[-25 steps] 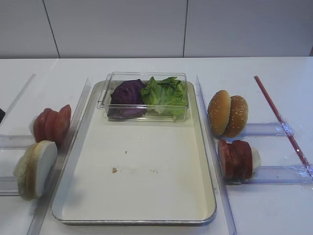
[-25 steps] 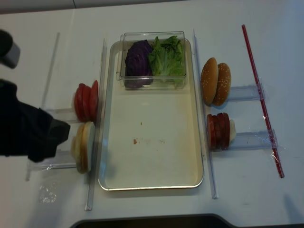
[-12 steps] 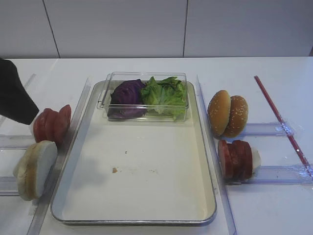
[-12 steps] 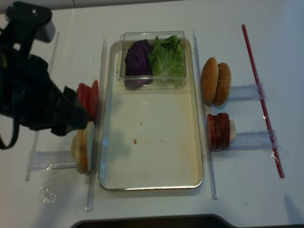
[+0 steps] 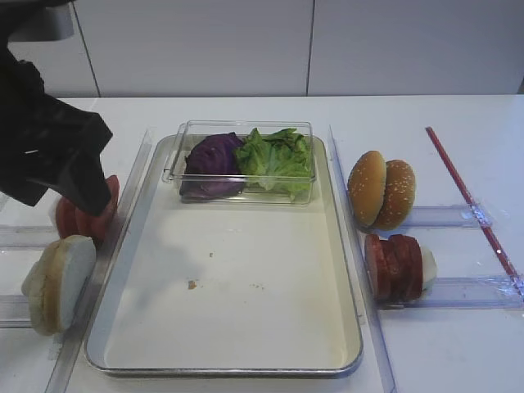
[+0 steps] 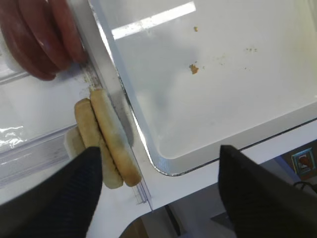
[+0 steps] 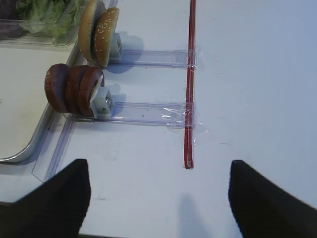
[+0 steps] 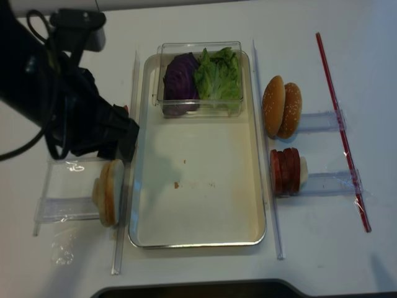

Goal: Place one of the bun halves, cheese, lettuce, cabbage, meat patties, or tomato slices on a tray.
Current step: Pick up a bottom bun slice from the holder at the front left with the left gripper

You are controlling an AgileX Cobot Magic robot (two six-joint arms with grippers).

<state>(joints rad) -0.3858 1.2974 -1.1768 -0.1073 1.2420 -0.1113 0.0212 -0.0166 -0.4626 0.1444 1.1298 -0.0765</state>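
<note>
Two bun halves [image 5: 57,282] [image 8: 108,192] stand on edge in a clear rack left of the tray [image 5: 246,270] [image 8: 198,205]. Behind them stand tomato slices [image 5: 82,214], partly covered by my left arm. My left gripper [image 6: 158,198] hangs open and holds nothing, over the tomato slices by the tray's left rim, with the bun halves [image 6: 106,139] beside its left finger. Cabbage [image 5: 214,160] and lettuce [image 5: 277,157] lie in a clear box on the tray. Meat patties [image 5: 397,266] [image 7: 72,88] stand to the right. My right gripper [image 7: 158,198] is open over bare table. Cheese is out of view.
Two sesame buns [image 5: 381,190] stand on edge in a clear rack right of the tray. A red strip [image 5: 471,201] [image 7: 190,84] is taped down along the far right. Clear rails [image 8: 268,155] run along both long sides of the tray.
My left arm has come in from the left edge and moved right, and now covers the tomato slices by the tray's left rim. Nothing on the table has moved.
</note>
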